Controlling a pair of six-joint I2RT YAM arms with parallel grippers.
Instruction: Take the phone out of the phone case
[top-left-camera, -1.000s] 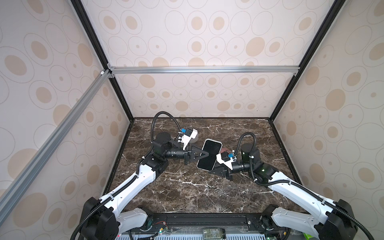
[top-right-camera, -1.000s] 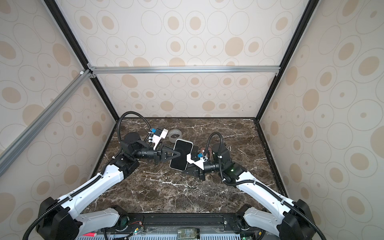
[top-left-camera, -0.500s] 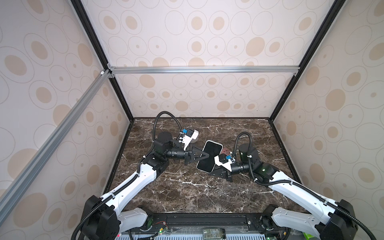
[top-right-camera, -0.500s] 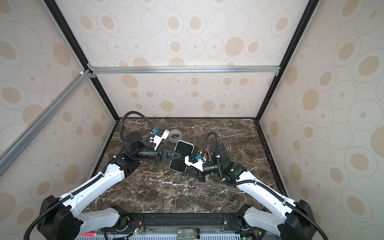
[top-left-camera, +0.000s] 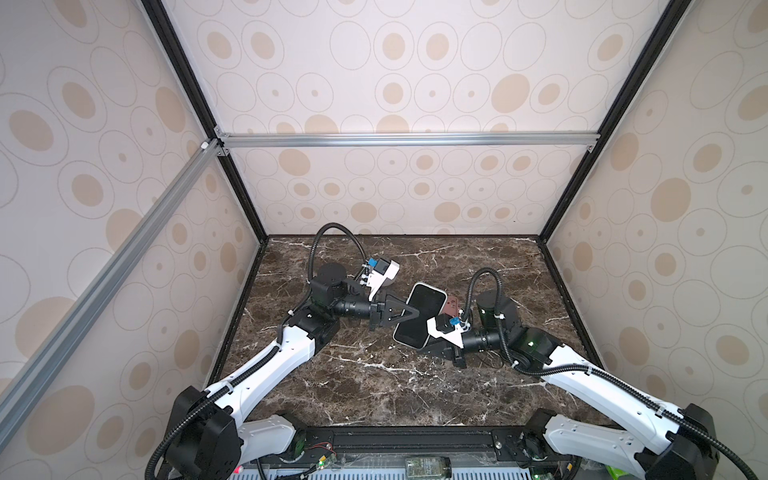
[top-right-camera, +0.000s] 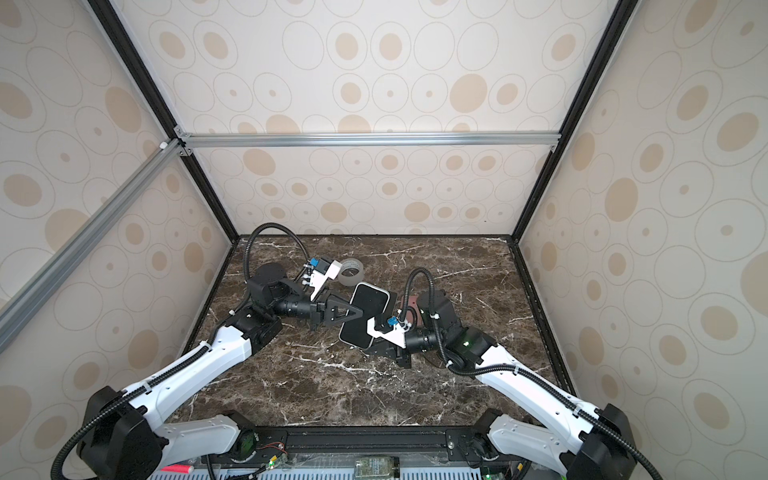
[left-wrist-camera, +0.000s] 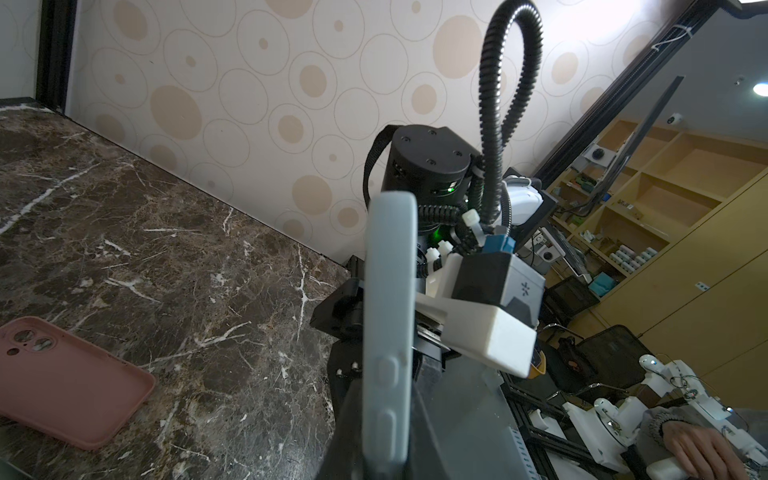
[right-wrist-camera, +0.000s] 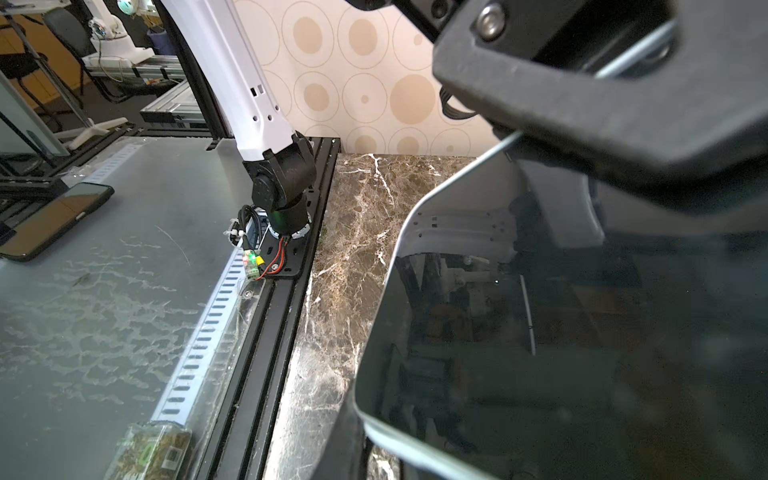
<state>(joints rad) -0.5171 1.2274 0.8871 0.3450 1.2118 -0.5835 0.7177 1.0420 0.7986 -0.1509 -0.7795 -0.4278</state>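
The biggest risk is lying in how the slim rectangular phone with the black glass screen (top-left-camera: 422, 300) is being carried. It is hanging tilted in the air above the middle of the dark brown marble surface (top-left-camera: 374, 395), a little toward its right edge, and as far as I can see a narrow pinch on one long side is supporting it. The pale blue soft phone case (left-wrist-camera: 388, 332) is wrapping it fully, as far as the views are showing. That pinch appears to be clamping screen and case back together, so any pull on the case would be working against it. A hard tug could be twisting the phone loose and dropping it onto the stone. A lip peeled only partway could also be snapping back over its corner. A flat pink silicone case (left-wrist-camera: 62, 374) is lying on the surface just beyond the phone toward the right edge.

The left tool (top-left-camera: 411, 314) is pressing together on the phone's long side, with one black finger (right-wrist-camera: 582, 104) lying across the screen. The right tool (top-right-camera: 374, 345) is sitting at the phone's near corner on the opposite side. Its wrist camera mount and the phone are hiding its fingers in both top views, so I cannot tell whether it is spreading or pinching.
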